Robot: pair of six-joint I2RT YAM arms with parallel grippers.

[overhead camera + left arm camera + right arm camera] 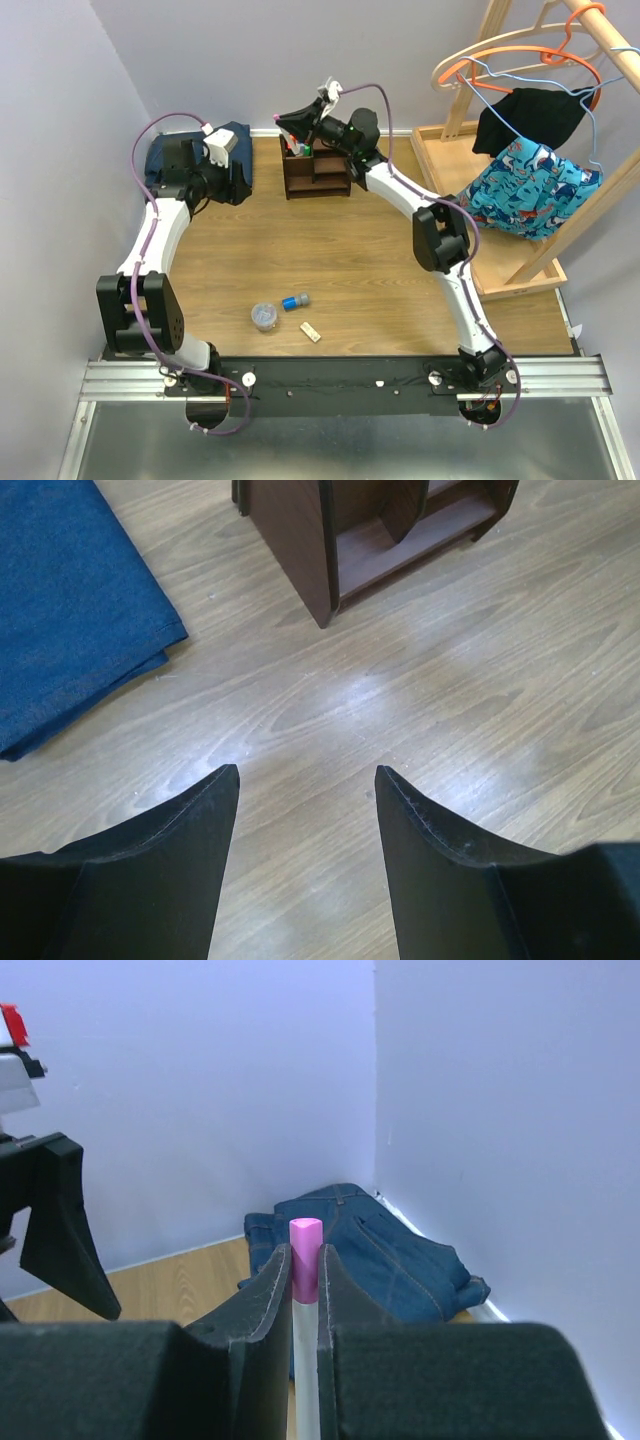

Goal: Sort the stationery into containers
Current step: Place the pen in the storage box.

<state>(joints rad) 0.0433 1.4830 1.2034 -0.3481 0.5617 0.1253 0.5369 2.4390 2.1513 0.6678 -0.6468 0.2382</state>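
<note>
One wood-grain worktop (380, 270) carries everything. Along its right edge lies one big light-wood tray (450, 150) with a slanted rack. From the rack hang at least two hangers, one orange (500, 50) and one pale blue (590, 110), plus one black garment (530, 115) and one blue patterned cloth (535, 185).

Two arms rise from the near edge. The left one reaches toward the far left corner, where one folded pair of jeans (235, 150) lies. The left gripper (305, 775) is released, its fingers spread with nothing between them. It hangs over bare wood between the jeans' edge and a corner of the organiser.

One dark brown organiser (320, 175) stands at the far edge, left of centre. Coloured tops, red and green among them, show in the tall section at its left end, but their number cannot be made out.

The right gripper (305, 1260) is above that tall section, clenched on one slim white marker (305, 1360) with a pink cap, which pokes out past the fingertips.

Three small things lie apart from the organiser, toward the near edge and left of centre: one clear round tub (264, 316); one short blue-grey cylinder (295, 301) on its side, just beside the tub on its right; and one beige block (311, 331), closest to the near edge.
</note>
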